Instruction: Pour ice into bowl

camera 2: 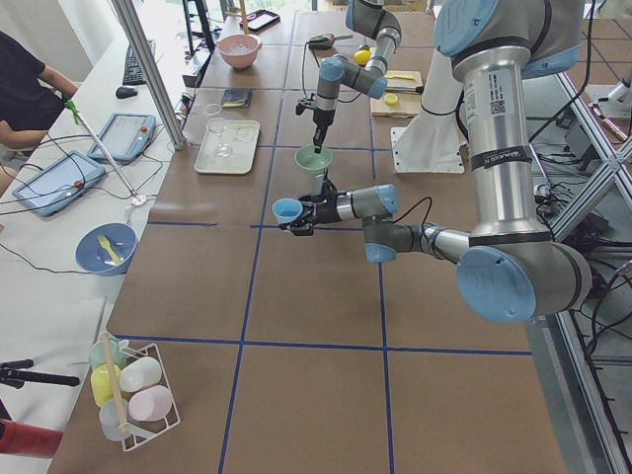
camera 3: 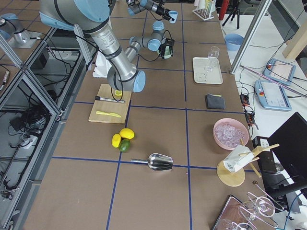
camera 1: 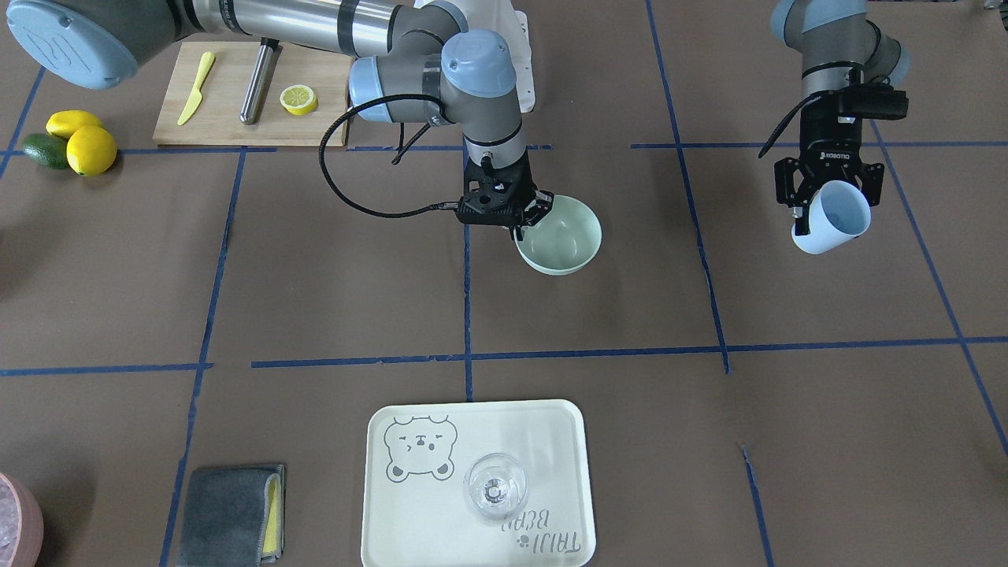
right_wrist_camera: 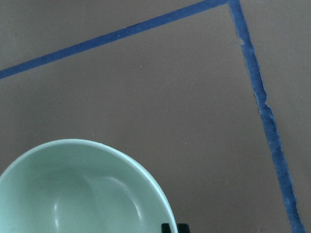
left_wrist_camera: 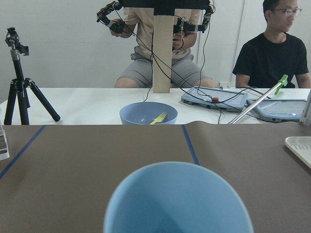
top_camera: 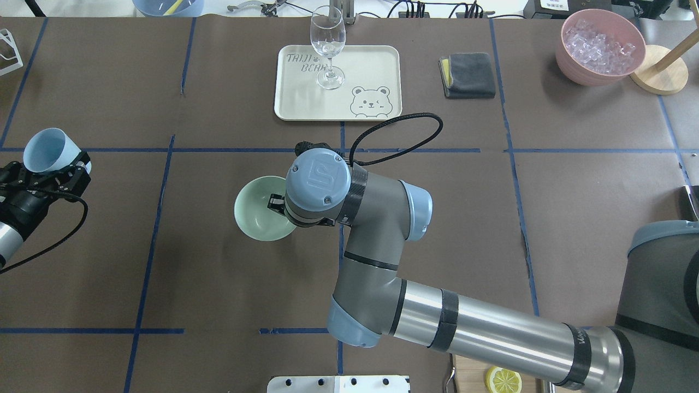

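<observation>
You have the left hand (camera 1: 833, 206), marked ROBOTIQ, clamped around a tilted blue cup (camera 1: 827, 230), right hand (camera 1: 529, 222) pinching the bowl (camera 1: 565, 238) rim; tray (camera 1: 409, 524) reads TAIJI BEAR.

**Mint, blue and brown**

There's the round pale mint-green bowl (camera 1: 563, 236), plain all over. A light blue plastic cup (camera 1: 835, 216). The brown table covering (camera 1: 315, 276), gridded in blue tape (camera 1: 467, 315). A cream rectangular tray (camera 1: 567, 441), grey bear print (camera 1: 420, 447). And clear glassy ice cubes (top_camera: 600, 43) in a round pink container (top_camera: 590, 76).

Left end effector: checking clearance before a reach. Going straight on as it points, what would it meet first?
Past the light blue cup it holds, probably the blue bowl with a fork on the white desk, though height is unclear.
</observation>
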Tool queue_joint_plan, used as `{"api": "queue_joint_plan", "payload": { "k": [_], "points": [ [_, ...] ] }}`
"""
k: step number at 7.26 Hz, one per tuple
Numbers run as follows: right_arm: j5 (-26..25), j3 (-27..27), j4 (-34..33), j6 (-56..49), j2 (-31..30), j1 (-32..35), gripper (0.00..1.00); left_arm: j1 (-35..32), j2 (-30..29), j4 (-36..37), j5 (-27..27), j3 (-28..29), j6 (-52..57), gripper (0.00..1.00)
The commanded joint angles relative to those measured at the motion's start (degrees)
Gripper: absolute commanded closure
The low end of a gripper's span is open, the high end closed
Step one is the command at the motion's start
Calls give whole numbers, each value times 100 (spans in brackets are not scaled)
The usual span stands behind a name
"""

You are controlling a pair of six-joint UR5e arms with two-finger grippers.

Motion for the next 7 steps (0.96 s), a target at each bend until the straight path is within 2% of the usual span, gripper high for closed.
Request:
{"api": "queue_joint_plan", "payload": {
  "k": [1, 2, 3, 4, 6, 7],
  "points": [
    [-30, -68, 24, 8, 65, -55, 34, -40, -281, 23, -52, -52, 583, 100],
    [-21, -16, 33, 17, 74, -55, 0, 4, -327, 76, -51, -44, 601, 100],
    [14, 124, 16, 0, 48, -12, 0, -5, -554, 198, -25, 17, 601, 100],
    [249, 352, -37, -9, -74, 154, 0, 4, -669, 721, 19, -86, 827, 100],
    [733, 1158, -28, -71, -853, 541, 0, 257, -1318, 2039, 807, -113, 847, 100],
    [909, 1528, -28, -175, -1232, 717, 0, 546, -1407, 2289, 993, -201, 847, 100]
  ]
}}
